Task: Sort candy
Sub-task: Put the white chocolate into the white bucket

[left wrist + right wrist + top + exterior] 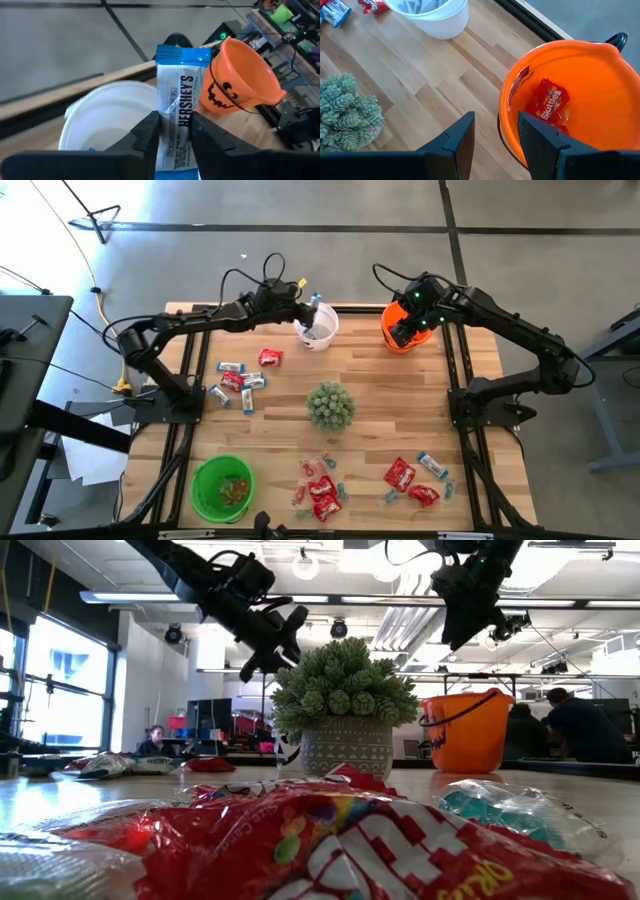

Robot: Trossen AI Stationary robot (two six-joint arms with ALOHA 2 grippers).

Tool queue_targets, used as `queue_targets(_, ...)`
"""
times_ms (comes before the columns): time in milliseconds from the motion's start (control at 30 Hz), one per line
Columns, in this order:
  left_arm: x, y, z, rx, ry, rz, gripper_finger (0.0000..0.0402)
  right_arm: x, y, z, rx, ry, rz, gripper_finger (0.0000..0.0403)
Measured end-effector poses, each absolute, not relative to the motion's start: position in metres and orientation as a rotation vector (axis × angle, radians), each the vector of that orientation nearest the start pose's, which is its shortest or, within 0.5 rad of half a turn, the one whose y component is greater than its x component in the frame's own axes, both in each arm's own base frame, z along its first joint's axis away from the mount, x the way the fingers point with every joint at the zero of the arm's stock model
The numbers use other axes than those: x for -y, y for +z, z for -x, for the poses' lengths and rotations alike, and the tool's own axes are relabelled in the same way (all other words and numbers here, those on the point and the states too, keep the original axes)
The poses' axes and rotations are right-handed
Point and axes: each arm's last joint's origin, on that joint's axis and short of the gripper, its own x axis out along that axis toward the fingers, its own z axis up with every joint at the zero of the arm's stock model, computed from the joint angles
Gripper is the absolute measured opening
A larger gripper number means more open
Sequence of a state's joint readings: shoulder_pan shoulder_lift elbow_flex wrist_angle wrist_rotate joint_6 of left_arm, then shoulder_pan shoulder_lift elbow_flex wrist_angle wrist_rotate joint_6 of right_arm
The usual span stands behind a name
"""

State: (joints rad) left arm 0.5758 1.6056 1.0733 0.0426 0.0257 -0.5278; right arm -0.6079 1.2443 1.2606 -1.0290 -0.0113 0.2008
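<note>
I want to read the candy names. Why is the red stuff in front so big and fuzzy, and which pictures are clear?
Low view: the red candy packet lies right against the lens, so it is out of focus. Left wrist view: the blue-and-white bar in the left gripper reads sharply. Right wrist view: the red packet in the orange bucket is readable.

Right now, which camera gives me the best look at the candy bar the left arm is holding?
The left wrist view: the blue-and-white Hershey's bar stands upright in the left claw above the white bucket, label readable. The high view shows only a blue speck; in the low and right wrist views I cannot find it.
</note>
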Motion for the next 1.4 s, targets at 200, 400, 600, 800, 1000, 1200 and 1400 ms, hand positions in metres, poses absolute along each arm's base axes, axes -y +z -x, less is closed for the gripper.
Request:
queue_targets(200,-0.195,0.256,-0.301,-0.350,0.654,0.596,0.0121,0.131,0.335,-0.189,-0.940,-0.642,-0.493,0.0144)
queue_targets(400,-0.194,0.255,-0.300,-0.367,0.651,0.602,0.0131,0.130,0.334,-0.188,-0.950,-0.638,-0.488,0.0144)
queue_targets(600,-0.181,0.259,-0.290,-0.498,0.338,0.761,0.0131,0.130,0.334,-0.187,-0.960,-0.630,-0.477,0.0144)
queue_targets(800,-0.149,0.260,-0.258,-0.820,0.229,0.815,0.0131,0.130,0.334,-0.187,-0.971,-0.610,-0.441,0.0144)
queue_targets(1000,-0.112,0.260,-0.214,-1.263,0.409,0.744,0.0131,0.130,0.334,-0.187,-0.979,-0.594,-0.414,0.0144)
queue_targets(1200,-0.095,0.263,-0.204,-1.423,0.526,0.506,0.0131,0.130,0.334,-0.188,-0.980,-0.592,-0.409,0.0144)
queue_targets(1400,-0.081,0.240,-0.207,-1.533,0.451,0.440,0.0131,0.130,0.334,-0.188,-0.966,-0.619,-0.457,0.0144)
